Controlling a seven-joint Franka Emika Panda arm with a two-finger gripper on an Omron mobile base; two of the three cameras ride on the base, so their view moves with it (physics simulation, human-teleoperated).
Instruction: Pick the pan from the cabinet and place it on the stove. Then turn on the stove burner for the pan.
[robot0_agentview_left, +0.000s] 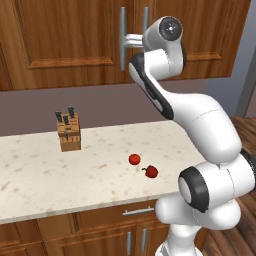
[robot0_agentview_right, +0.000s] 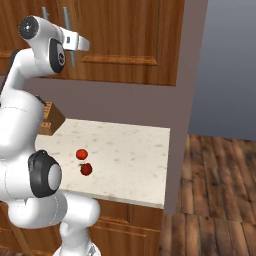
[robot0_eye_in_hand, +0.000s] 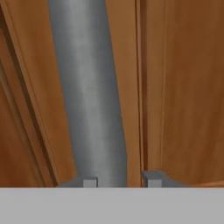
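Wooden plank flooring (robot0_agentview_right: 215, 190) runs along the near right side of this kitchen, beside the end of a pale speckled counter (robot0_agentview_left: 40, 175) with low drawers (robot0_agentview_left: 100, 220) beneath. On the counter lie two small red fruits, one round (robot0_agentview_left: 134, 159) and one with a dark stem (robot0_agentview_left: 151, 172), close together but apart. Further back near the wall stands a knife block (robot0_agentview_left: 69, 134) with dark handles sticking up. Above, the cabinet (robot0_agentview_left: 65, 40) hangs with both doors shut, so the pan inside is hidden. The gripper (robot0_eye_in_hand: 118, 181) is up at the cabinet's left bar handle (robot0_agentview_left: 122, 37); its two fingers (robot0_eye_in_hand: 153, 178) sit either side of the grey bar, open around it as far as the hand view shows.
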